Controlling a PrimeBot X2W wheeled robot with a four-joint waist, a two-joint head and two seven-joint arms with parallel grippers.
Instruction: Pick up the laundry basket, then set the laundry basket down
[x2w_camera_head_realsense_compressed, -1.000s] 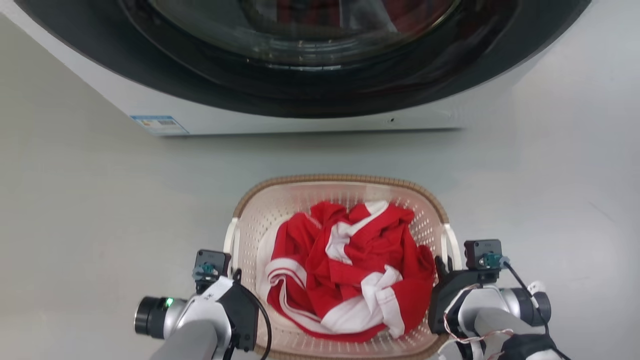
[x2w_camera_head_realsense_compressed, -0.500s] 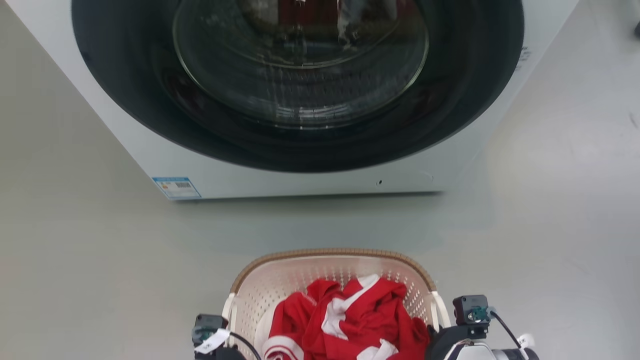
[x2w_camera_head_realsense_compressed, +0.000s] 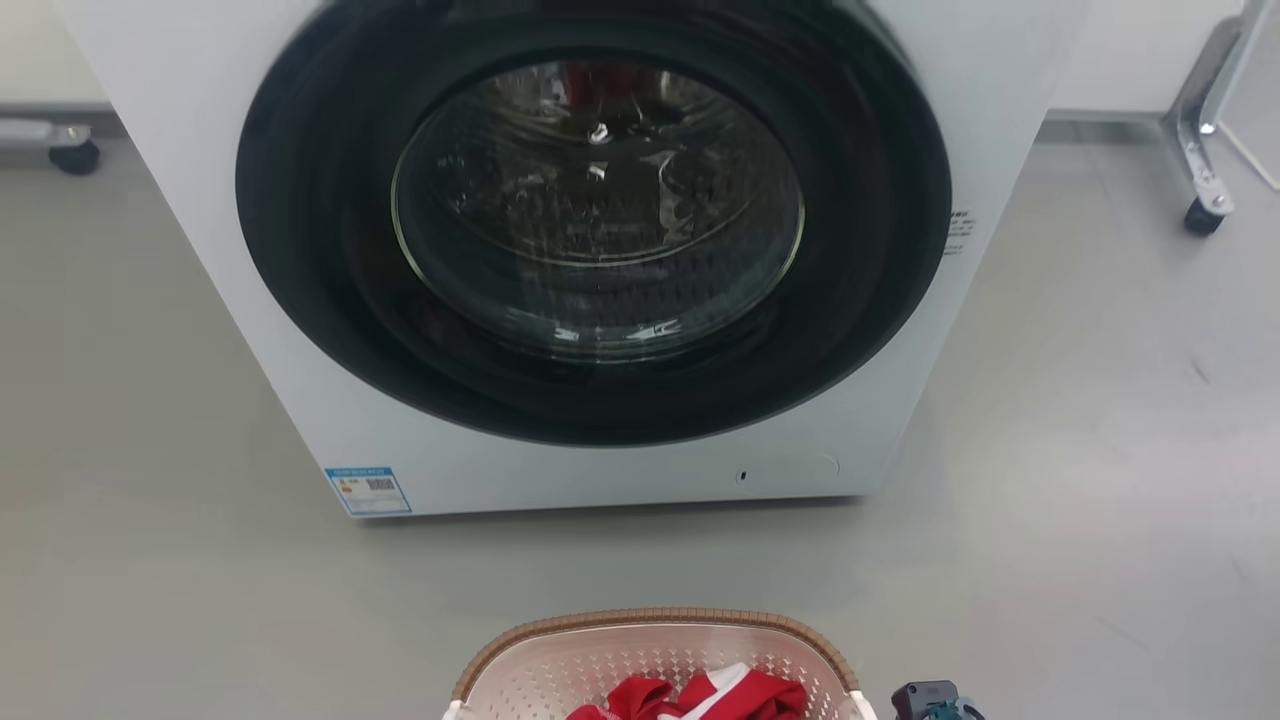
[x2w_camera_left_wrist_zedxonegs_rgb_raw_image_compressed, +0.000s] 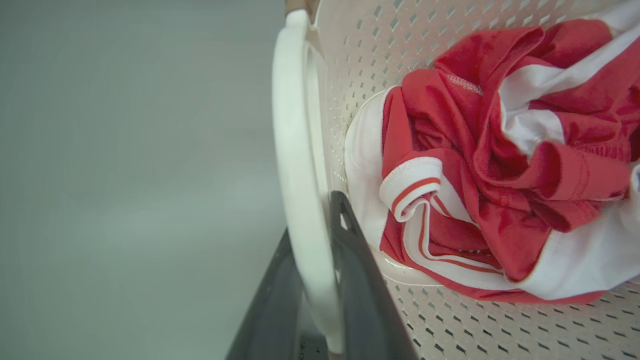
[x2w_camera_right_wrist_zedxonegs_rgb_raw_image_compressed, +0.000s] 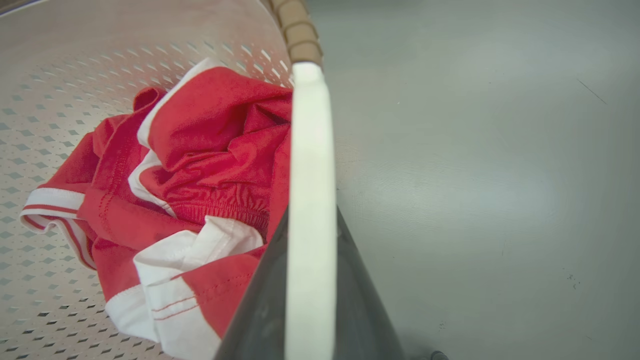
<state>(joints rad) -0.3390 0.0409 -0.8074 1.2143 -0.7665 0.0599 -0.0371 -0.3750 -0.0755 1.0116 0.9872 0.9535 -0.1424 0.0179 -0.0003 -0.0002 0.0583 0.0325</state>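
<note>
The laundry basket (x2w_camera_head_realsense_compressed: 655, 625), cream with perforated walls and a brown woven-look rim, sits at the bottom edge of the head view. It holds a crumpled red and white garment (x2w_camera_left_wrist_zedxonegs_rgb_raw_image_compressed: 500, 150). In the left wrist view my left gripper (x2w_camera_left_wrist_zedxonegs_rgb_raw_image_compressed: 312, 220) is shut on the basket's white side handle (x2w_camera_left_wrist_zedxonegs_rgb_raw_image_compressed: 295, 125), one dark finger on each side. In the right wrist view my right gripper (x2w_camera_right_wrist_zedxonegs_rgb_raw_image_compressed: 311, 215) clamps the other white handle (x2w_camera_right_wrist_zedxonegs_rgb_raw_image_compressed: 310, 150) the same way, beside the garment (x2w_camera_right_wrist_zedxonegs_rgb_raw_image_compressed: 210, 150). Whether the basket is off the floor cannot be told.
A white front-loading washing machine (x2w_camera_head_realsense_compressed: 600, 480) with its dark round door shut stands straight ahead, a strip of grey floor (x2w_camera_head_realsense_compressed: 150, 600) between it and the basket. Castor legs stand at the far left (x2w_camera_head_realsense_compressed: 72, 155) and far right (x2w_camera_head_realsense_compressed: 1200, 215).
The head camera has swung upward: the washer now shows almost whole, and the basket and the tip of the right arm are at the bottom edge of the picture, the left arm out of view. Both grippers stay at the basket's sides.
</note>
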